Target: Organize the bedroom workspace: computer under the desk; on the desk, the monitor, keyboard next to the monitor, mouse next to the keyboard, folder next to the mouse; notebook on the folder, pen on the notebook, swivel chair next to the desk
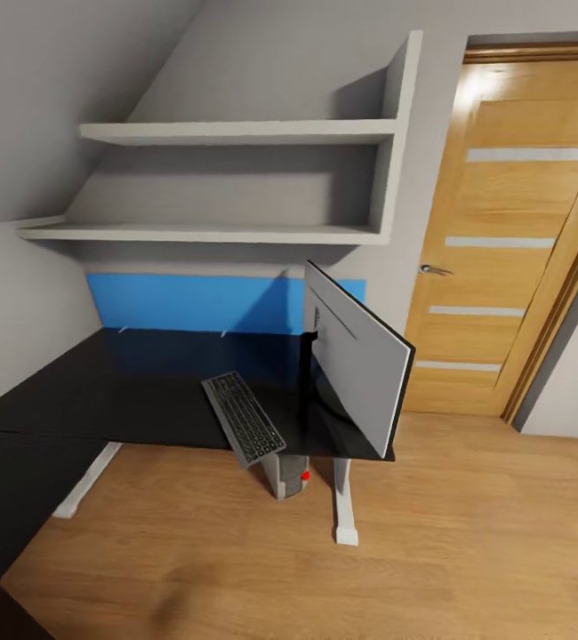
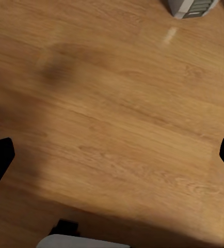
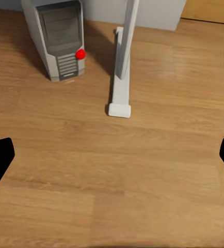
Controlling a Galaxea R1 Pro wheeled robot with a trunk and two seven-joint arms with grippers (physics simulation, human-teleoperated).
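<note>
The black desk (image 1: 102,391) stands against the wall on white legs (image 1: 343,498). At its right end the monitor (image 1: 360,364) stands turned, its silver-grey back toward me. The keyboard (image 1: 243,418) lies at an angle beside it, its near end hanging over the desk's front edge. Under the desk stands the computer (image 1: 291,476), with its red light (image 3: 80,53) on the front of the computer (image 3: 60,41) in the right wrist view. My left gripper (image 2: 112,160) and right gripper (image 3: 112,160) hang open over bare wood floor, holding nothing.
A blue panel (image 1: 191,302) runs along the wall behind the desk, under two white shelves (image 1: 236,133). An oak door (image 1: 502,240) stands at the right. The desk's white foot bar (image 3: 120,88) lies on the floor beside the computer. Open wood floor (image 1: 325,578) spreads before me.
</note>
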